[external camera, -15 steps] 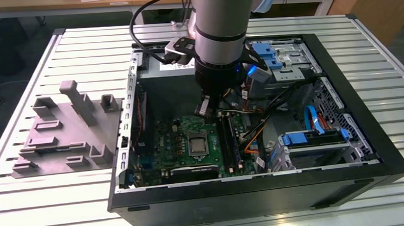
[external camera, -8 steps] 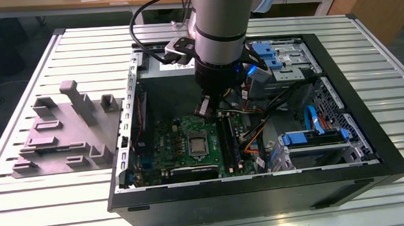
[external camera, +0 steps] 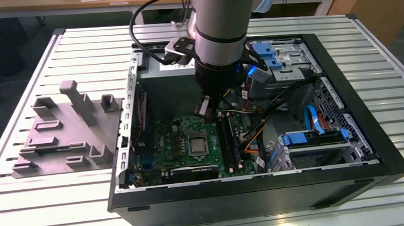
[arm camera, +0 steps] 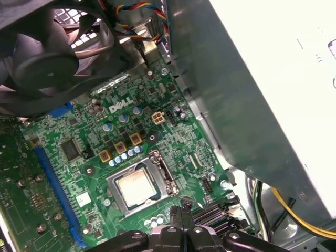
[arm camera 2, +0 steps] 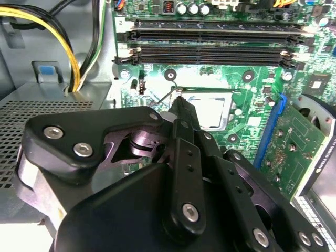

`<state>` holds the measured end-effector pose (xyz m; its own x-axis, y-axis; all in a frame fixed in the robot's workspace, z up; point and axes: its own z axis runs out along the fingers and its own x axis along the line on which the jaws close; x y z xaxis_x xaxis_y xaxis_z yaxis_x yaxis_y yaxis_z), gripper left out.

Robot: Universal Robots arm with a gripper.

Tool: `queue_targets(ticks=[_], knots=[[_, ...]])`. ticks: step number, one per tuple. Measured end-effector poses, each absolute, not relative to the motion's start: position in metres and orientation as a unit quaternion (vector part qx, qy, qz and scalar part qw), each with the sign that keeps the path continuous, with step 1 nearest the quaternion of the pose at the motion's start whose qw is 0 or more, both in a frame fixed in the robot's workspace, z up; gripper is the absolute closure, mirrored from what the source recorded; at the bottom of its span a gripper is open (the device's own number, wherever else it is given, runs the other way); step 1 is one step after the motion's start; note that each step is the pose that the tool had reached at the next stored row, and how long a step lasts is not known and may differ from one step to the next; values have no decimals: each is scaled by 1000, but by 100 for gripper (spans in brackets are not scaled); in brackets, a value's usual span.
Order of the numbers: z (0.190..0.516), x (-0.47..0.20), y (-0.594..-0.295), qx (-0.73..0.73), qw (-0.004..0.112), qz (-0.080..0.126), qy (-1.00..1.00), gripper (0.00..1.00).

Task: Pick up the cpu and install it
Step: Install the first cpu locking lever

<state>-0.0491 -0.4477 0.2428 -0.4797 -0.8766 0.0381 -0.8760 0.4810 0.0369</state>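
arm: thick silver-grey cylindrical robot arm (external camera: 218,15), pale blue cap; black wrist band | cables: black looped cable (external camera: 146,13) | gripper: matte black plastic linkage gripper (arm camera 2: 181,113); silver hex-socket screws (arm camera 2: 84,150)

The exterior view is bright and even, and the pale worktop (external camera: 49,201) shines softly. Inside the computer case (external camera: 366,136) it is darker, with shadow under the arm (external camera: 219,35). In the second wrist view the black gripper (arm camera 2: 181,107) is close and a bit soft, while the green board (arm camera 2: 247,94) glows white with glare. In the first wrist view a metal wall (arm camera: 283,79) is washed out white.
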Motion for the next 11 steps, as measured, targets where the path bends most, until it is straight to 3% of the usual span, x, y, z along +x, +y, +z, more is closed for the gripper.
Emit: queue_targets(ticks=[11], knots=[[242, -43, -447, 509, 26, -6, -860, 89]])
